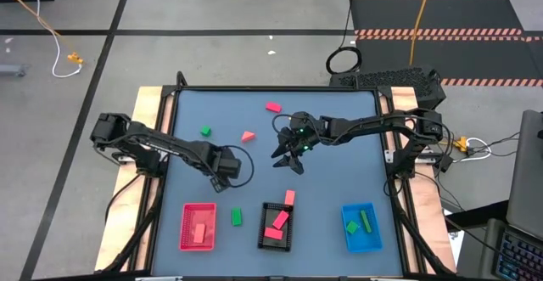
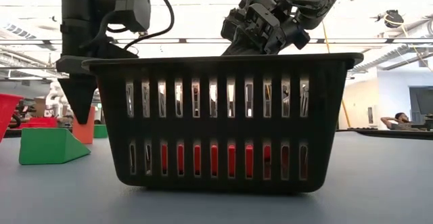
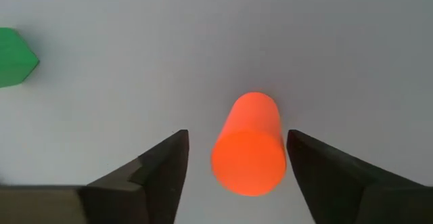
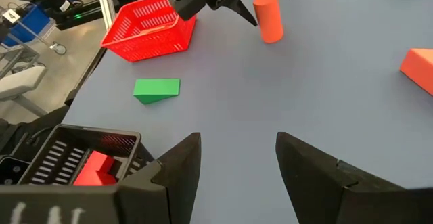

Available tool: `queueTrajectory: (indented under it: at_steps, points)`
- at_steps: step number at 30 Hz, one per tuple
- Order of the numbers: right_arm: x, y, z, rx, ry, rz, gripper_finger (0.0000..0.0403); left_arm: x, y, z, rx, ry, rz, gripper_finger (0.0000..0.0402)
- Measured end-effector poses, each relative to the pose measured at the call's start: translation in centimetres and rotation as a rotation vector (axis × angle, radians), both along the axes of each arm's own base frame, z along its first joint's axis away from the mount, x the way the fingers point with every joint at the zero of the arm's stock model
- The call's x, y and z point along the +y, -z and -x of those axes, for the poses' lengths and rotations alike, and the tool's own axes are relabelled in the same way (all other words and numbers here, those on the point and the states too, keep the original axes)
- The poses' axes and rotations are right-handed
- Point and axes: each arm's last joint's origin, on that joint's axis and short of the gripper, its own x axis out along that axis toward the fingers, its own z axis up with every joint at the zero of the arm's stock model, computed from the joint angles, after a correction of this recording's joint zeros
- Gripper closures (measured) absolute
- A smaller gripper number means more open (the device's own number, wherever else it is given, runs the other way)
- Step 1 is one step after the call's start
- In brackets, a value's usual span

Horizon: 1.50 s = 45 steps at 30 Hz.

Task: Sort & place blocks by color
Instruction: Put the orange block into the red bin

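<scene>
The left hand (image 1: 222,172) hung low over the blue-grey worktop (image 1: 339,179), left of centre, its two dark fingers (image 3: 159,166) spread wide on either side of an orange-pink cylinder block (image 3: 247,145) that stood upright between them. A gap showed on each side of the block in the left wrist view, so the fingers were not yet touching it. From the right wrist camera the same cylinder (image 4: 269,16) appeared standing just beside the left hand's finger tips.

The right hand (image 1: 289,155) hovered above the middle of the worktop with its fingers (image 4: 177,170) open and nothing between them.

Three trays lined the near edge. The red tray (image 1: 185,227) on the left held a salmon-pink block (image 1: 200,233). The black tray (image 1: 263,238) in the middle held bright pink-red blocks (image 1: 276,227), and another pink-red block (image 1: 289,197) lay at its far rim. The blue tray (image 1: 373,235) on the right held two green blocks (image 1: 359,222).

A green wedge (image 1: 237,217) lay on the worktop between the red and black trays, showing also in the low view (image 2: 51,146) beside the black tray's slotted wall (image 2: 223,119). Farther back, still loose on the surface, were a small green block (image 1: 205,132), a salmon wedge (image 1: 248,136) and a pink-red block (image 1: 273,107) near the far edge.

A seated person (image 2: 399,121) was visible in the room behind the table.
</scene>
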Motion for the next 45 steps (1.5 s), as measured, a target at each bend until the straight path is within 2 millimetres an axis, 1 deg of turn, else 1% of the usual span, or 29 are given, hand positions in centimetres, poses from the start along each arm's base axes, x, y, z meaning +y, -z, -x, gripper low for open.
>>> queueTrajectory:
  at_steps: [8,14,18,25,31,35,38,41,45]
  points:
    - [0.0,0.0,0.0,-0.001,0.0,0.0,0.0216,-0.1,0.0,-0.5,-0.051,-0.005,0.006,0.0214]
    - [0.0,0.0,0.0,0.0,0.0,0.001,0.0216,-0.1,0.0,-0.5,-0.052,-0.007,0.008,0.0252]
    - [0.0,0.0,0.0,0.0,0.0,0.001,0.0216,-0.1,0.0,-0.5,-0.053,-0.011,0.008,0.026]
    - [0.0,0.0,0.0,-0.001,0.0,0.001,0.0216,-0.1,0.0,-0.4,-0.043,-0.015,0.036,0.024]
    - [0.0,0.0,0.0,-0.001,0.0,0.001,0.0216,-0.3,-0.3,-0.5,-0.035,-0.026,0.088,0.0269]
    - [0.0,0.0,0.0,-0.006,-0.007,0.013,0.0216,-0.4,-1.2,-1.1,-0.07,-0.019,0.093,0.027]
    - [0.0,0.0,0.0,-0.006,-0.007,0.013,0.0216,-0.5,-2.3,-1.8,-0.101,-0.002,0.097,0.0263]
    - [0.0,0.0,0.0,-0.006,-0.007,0.013,0.0216,-0.8,-4.2,-2.2,-0.095,0.009,0.096,0.0255]
    - [0.0,0.0,0.0,-0.005,-0.007,0.013,0.0216,-2.0,-7.2,-2.4,-0.085,0.045,0.096,0.0265]
